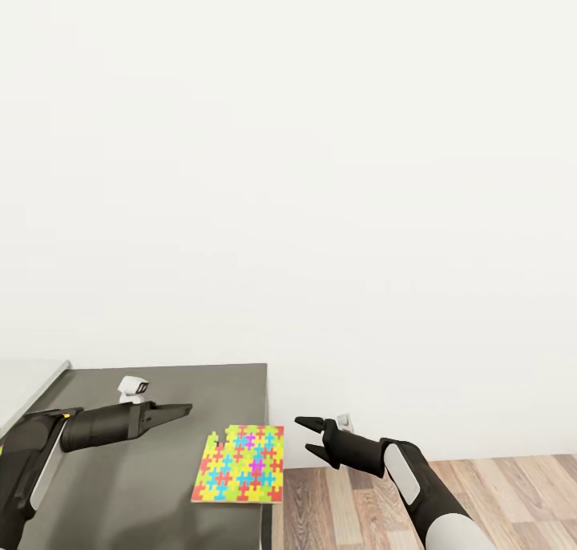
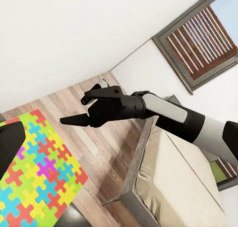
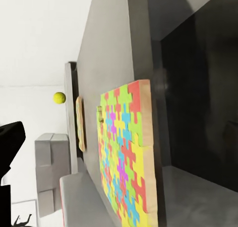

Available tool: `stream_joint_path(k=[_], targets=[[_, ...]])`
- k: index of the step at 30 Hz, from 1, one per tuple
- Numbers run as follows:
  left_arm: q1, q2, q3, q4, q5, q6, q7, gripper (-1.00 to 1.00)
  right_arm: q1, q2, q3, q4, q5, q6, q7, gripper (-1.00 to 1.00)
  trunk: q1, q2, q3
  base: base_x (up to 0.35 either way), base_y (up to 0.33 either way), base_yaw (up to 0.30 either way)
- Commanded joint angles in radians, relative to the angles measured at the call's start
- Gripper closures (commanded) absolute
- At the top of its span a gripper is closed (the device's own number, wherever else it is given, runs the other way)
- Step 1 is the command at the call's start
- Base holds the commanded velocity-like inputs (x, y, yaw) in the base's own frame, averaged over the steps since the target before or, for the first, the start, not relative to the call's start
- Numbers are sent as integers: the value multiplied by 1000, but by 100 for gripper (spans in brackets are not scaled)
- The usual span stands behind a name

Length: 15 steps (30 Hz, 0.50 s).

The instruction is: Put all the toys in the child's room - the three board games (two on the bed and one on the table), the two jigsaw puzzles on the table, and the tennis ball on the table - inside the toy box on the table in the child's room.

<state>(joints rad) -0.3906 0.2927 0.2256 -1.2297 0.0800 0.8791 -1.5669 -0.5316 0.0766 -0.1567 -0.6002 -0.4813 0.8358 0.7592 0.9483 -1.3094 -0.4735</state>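
As the jigsaw puzzle (image 1: 240, 464) overhangs the desk (image 1: 144, 486) edge, a nudge risks dropping it; left end effector (image 1: 180, 410) apart, right end effector (image 1: 308, 436) apart.

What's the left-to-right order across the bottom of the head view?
Left end effector → jigsaw puzzle on the dark grey table → right end effector → wood-plank floor.

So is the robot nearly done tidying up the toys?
Not yet. No toy box shows, so nothing looks put away. One jigsaw puzzle lies at the dark table's edge, and the tennis ball is out too. The left gripper and right gripper hover empty beside the puzzle.
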Motion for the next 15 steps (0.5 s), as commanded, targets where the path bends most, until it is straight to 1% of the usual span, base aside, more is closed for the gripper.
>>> stream_joint_path(k=[1,15], targets=[[-1,0,0,0,0,11,-4,-100,-1,1,-5,0,3,5,3,-100,0,-1,-1,0,17,0],[-1,0,0,1,0,11,-4,-100,-1,2,-3,0,3,4,3,-100,0,-1,-1,1,4,0]])
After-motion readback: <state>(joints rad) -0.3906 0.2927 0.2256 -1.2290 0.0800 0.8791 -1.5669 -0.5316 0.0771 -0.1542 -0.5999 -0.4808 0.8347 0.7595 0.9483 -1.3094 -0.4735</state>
